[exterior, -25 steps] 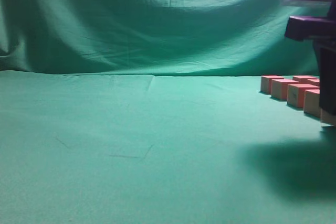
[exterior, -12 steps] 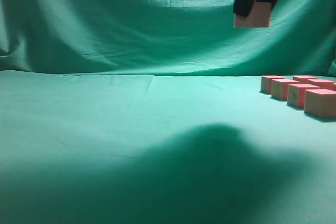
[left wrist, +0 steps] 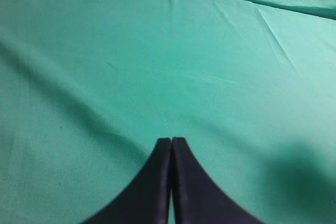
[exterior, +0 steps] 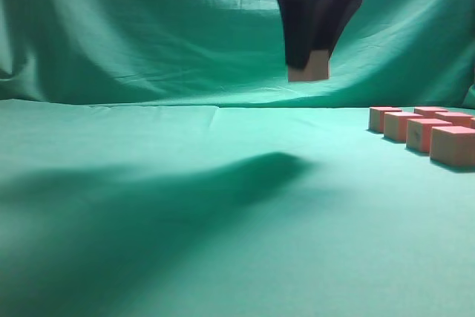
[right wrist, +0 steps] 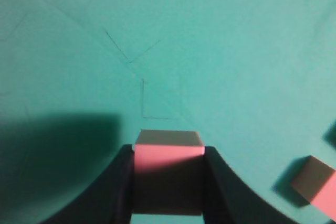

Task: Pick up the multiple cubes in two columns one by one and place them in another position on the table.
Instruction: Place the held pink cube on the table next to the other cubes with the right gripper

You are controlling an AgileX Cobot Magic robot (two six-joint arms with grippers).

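My right gripper [exterior: 309,64] hangs high above the middle of the table [exterior: 148,206], shut on one cube [exterior: 309,71] [right wrist: 168,156]. In the right wrist view the pink cube sits squarely between both black fingers [right wrist: 118,182]. Several more cubes [exterior: 430,133] stand in two rows at the far right of the exterior view. One loose cube [right wrist: 315,182] shows at the lower right of the right wrist view. My left gripper [left wrist: 171,141] is shut with nothing in it, over bare green cloth; it does not show in the exterior view.
A draped green cloth backdrop [exterior: 148,35] rises behind the table. The arm's shadow [exterior: 185,198] falls across the left and middle of the cloth. Faint creases [right wrist: 142,77] mark the cloth below the held cube.
The right gripper has lifted a cube from the rows at the right edge, carried it up and leftward, and now sits lower and nearer the middle.
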